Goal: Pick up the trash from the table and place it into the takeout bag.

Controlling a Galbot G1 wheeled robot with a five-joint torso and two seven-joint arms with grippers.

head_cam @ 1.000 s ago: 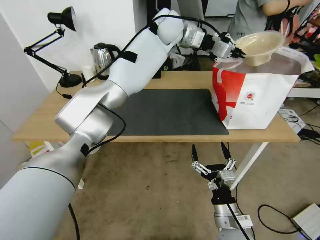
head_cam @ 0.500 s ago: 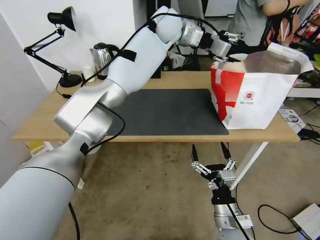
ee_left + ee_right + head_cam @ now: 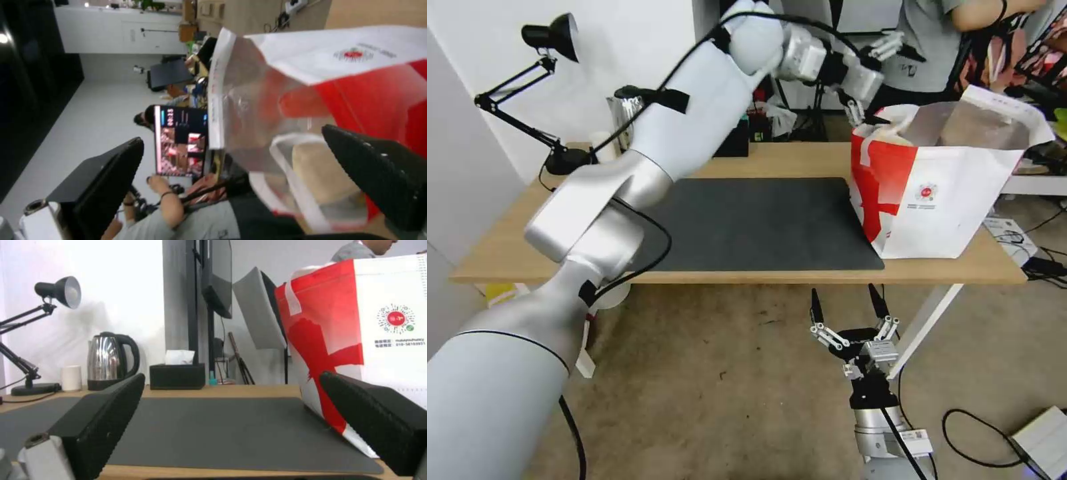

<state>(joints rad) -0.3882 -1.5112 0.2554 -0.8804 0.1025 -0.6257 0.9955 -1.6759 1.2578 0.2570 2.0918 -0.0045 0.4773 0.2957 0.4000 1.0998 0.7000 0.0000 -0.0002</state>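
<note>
Long light-wood table (image 3: 527, 230) on white legs, bearing a dark grey mat (image 3: 760, 223), white-and-red takeout bag (image 3: 940, 193), steel kettle (image 3: 627, 113), black desk lamp (image 3: 554, 100), black tissue box (image 3: 178, 375).

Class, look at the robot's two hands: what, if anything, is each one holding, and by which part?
Nothing is held. The left hand is open above the takeout bag's mouth; a beige bowl lies inside. The right hand is open in front of the table edge.

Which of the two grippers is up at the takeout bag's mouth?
The left gripper, open above the takeout bag rim; the right gripper is held open in front of the table edge.
</note>
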